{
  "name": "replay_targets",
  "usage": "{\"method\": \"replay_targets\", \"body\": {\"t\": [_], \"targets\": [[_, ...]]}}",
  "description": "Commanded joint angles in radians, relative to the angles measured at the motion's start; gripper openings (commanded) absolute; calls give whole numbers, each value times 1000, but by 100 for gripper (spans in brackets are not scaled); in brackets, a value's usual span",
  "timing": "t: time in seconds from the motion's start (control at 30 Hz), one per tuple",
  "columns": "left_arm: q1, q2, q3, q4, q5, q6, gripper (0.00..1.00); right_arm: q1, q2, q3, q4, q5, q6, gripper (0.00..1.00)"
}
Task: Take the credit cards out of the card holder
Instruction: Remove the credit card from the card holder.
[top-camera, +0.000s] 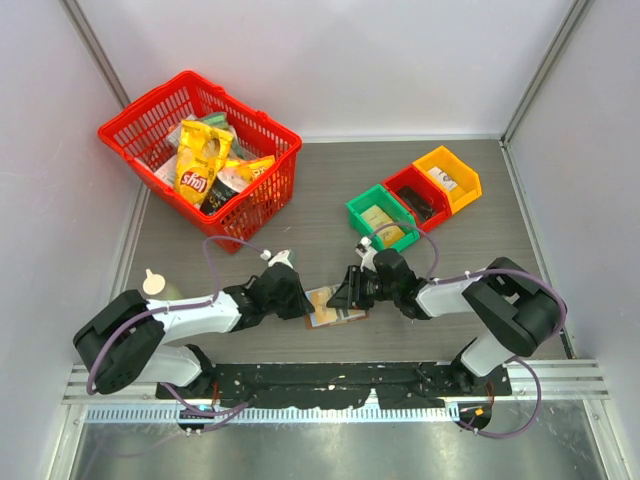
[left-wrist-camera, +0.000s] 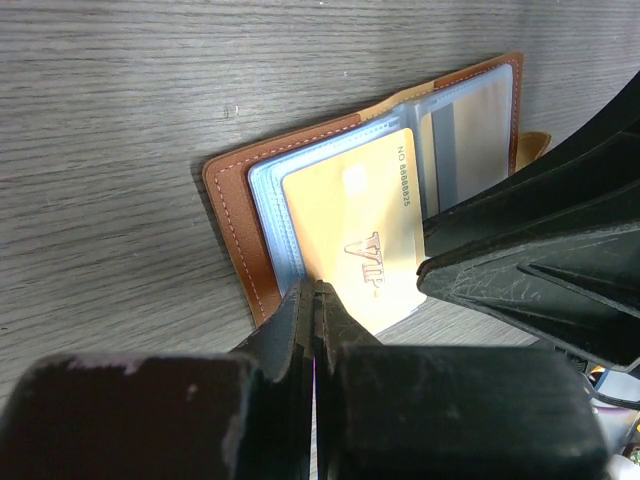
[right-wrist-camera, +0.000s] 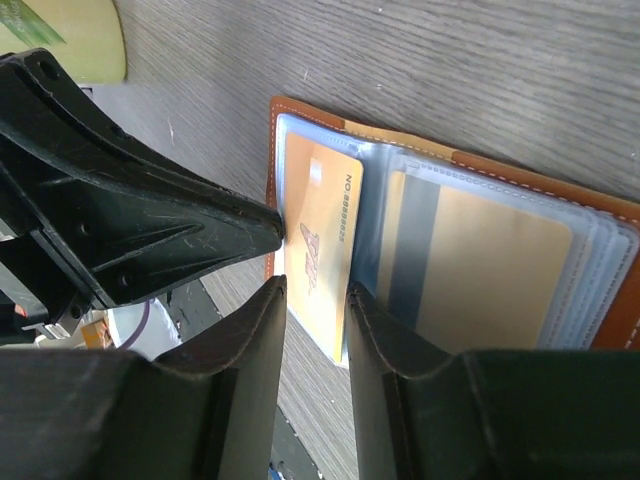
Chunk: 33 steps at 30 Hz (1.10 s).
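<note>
The brown leather card holder (top-camera: 335, 305) lies open on the table between my two grippers. In the left wrist view its leather edge (left-wrist-camera: 235, 220) frames pale blue sleeves. A gold credit card (left-wrist-camera: 350, 240) marked VIP sticks partway out of a sleeve. My left gripper (left-wrist-camera: 316, 290) is shut, its tip against the holder's near edge beside that card. My right gripper (right-wrist-camera: 315, 290) is open, its fingers either side of the gold card's (right-wrist-camera: 320, 240) free end. A second tan card (right-wrist-camera: 490, 270) sits inside a clear sleeve further right.
A red basket (top-camera: 140, 125) with yellow snack bags stands at the back left. Green (top-camera: 360, 205), red (top-camera: 405, 180) and orange (top-camera: 450, 155) bins sit at the back right. A pale green object (top-camera: 155, 285) lies by the left arm. Walls close in both sides.
</note>
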Motion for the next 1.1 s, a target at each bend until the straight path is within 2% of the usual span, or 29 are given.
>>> {"method": "replay_targets", "body": {"t": [0.0, 0.23, 0.5, 0.63, 0.93, 1.07], "targets": [[-3, 4, -23, -5, -22, 2, 0, -3, 24, -2, 166, -68, 31, 34], [-3, 19, -29, 14, -11, -1, 0, -3, 100, -15, 352, -133, 98, 34], [-3, 47, -28, 34, 7, -1, 0, 20, 243, 28, 639, -255, 176, 30], [-3, 45, -26, 22, 1, 2, 0, 24, 298, 18, 760, -265, 228, 28], [-3, 59, -8, -72, -31, 5, 0, -53, 243, -59, 734, -284, 218, 26], [-3, 79, 8, -89, -25, 12, 0, -78, 190, -61, 607, -294, 160, 26]]}}
